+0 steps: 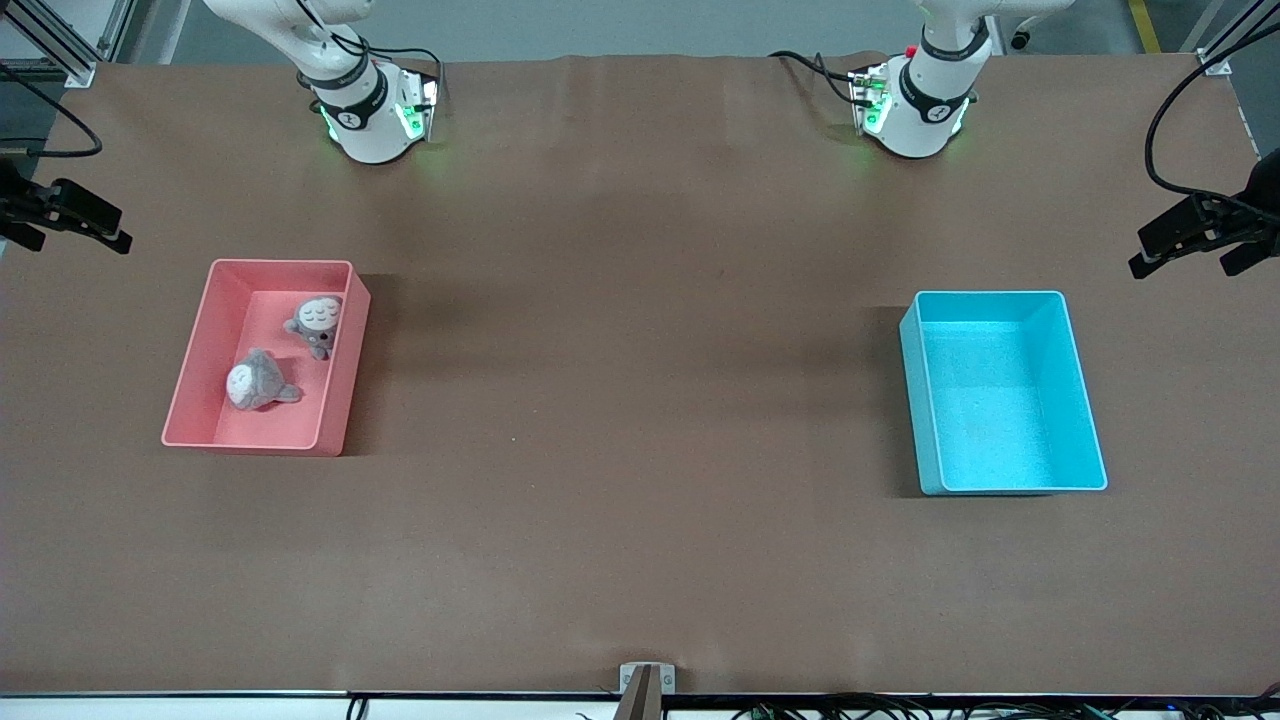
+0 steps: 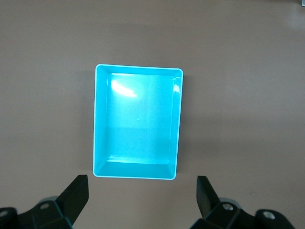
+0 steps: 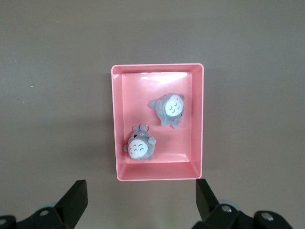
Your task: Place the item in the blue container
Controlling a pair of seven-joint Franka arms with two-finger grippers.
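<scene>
Two grey plush items with white bellies lie in the pink bin at the right arm's end of the table. One item lies farther from the front camera, the other nearer. The blue container stands empty at the left arm's end. High over the pink bin, my right gripper is open and holds nothing, with both items below it. My left gripper is open and empty high over the blue container. Both grippers show in the front view.
The right arm's base and the left arm's base stand at the table's edge farthest from the front camera. My black grippers jut in at both ends. Brown table surface stretches between the two bins.
</scene>
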